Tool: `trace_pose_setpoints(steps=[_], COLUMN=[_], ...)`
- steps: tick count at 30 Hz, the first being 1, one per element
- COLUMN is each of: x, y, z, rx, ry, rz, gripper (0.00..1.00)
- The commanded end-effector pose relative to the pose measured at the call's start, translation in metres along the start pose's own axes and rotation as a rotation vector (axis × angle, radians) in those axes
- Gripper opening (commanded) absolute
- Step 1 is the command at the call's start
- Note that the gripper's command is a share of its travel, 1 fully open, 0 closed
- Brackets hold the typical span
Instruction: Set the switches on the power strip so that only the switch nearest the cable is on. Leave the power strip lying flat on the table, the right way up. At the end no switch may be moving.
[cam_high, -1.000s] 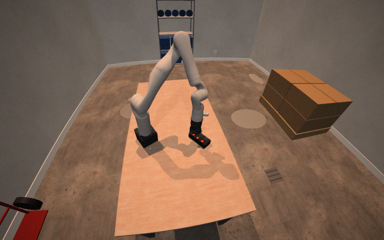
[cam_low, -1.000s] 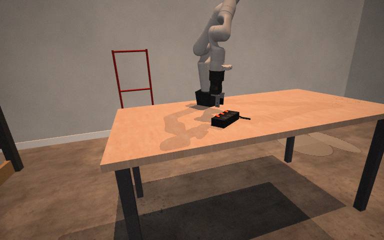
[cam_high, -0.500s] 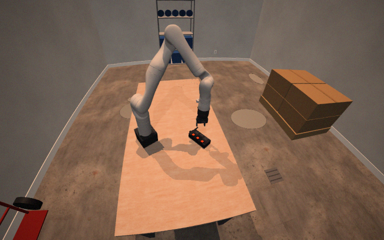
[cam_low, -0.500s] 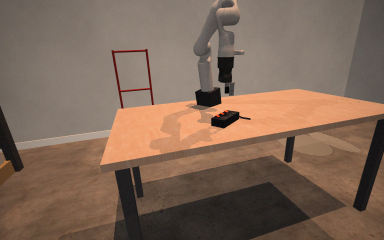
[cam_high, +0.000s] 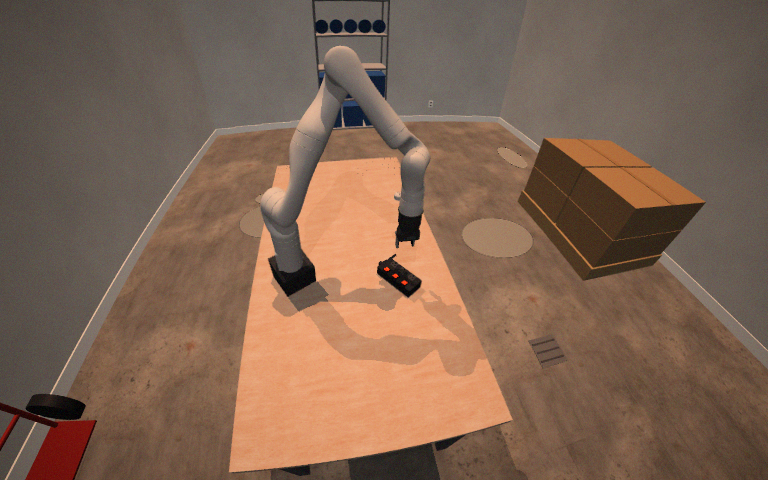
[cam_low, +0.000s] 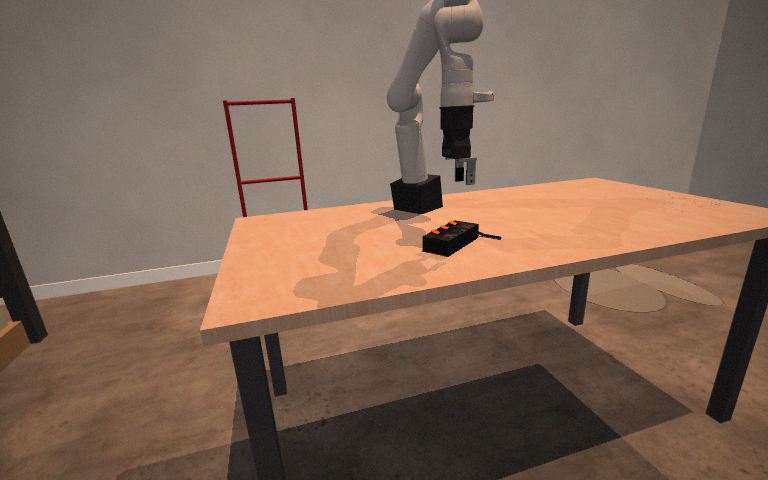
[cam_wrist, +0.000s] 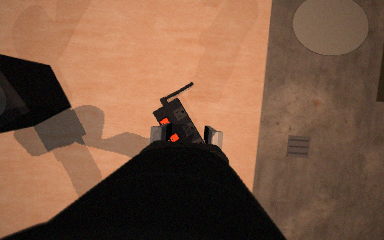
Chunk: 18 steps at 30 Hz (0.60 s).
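A black power strip (cam_high: 398, 275) lies flat on the wooden table, right way up, with three red switches along its top. Its short cable stub (cam_high: 390, 258) points toward the far end of the table. The strip also shows in the exterior view (cam_low: 450, 236) and in the wrist view (cam_wrist: 177, 122), where two red switches are visible and the rest is hidden by the wrist. My gripper (cam_high: 406, 242) is open and empty, pointing down, well above the strip near its cable end. It also shows in the exterior view (cam_low: 465, 171) and in the wrist view (cam_wrist: 186, 135).
The arm's black base (cam_high: 291, 275) stands on the table left of the strip. The table's right edge is close to the strip. Stacked cardboard boxes (cam_high: 606, 198) sit on the floor at right, a shelf (cam_high: 351, 56) at the back wall.
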<state>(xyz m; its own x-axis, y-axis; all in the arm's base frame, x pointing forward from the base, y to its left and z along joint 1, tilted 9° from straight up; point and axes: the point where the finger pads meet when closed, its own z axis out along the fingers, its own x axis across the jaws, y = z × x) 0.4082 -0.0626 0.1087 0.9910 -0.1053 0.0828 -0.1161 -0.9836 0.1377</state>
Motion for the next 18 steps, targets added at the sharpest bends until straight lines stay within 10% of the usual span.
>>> trace_pose_setpoints(steps=[1,18], x=[0.0005,-0.0009], y=[-0.0001,-0.0006], z=[-0.0006,0.0015], rx=[0.001,0.002], ry=[0.002,-0.004], rz=[0.000,0.046], gripper=[1.00,1.00])
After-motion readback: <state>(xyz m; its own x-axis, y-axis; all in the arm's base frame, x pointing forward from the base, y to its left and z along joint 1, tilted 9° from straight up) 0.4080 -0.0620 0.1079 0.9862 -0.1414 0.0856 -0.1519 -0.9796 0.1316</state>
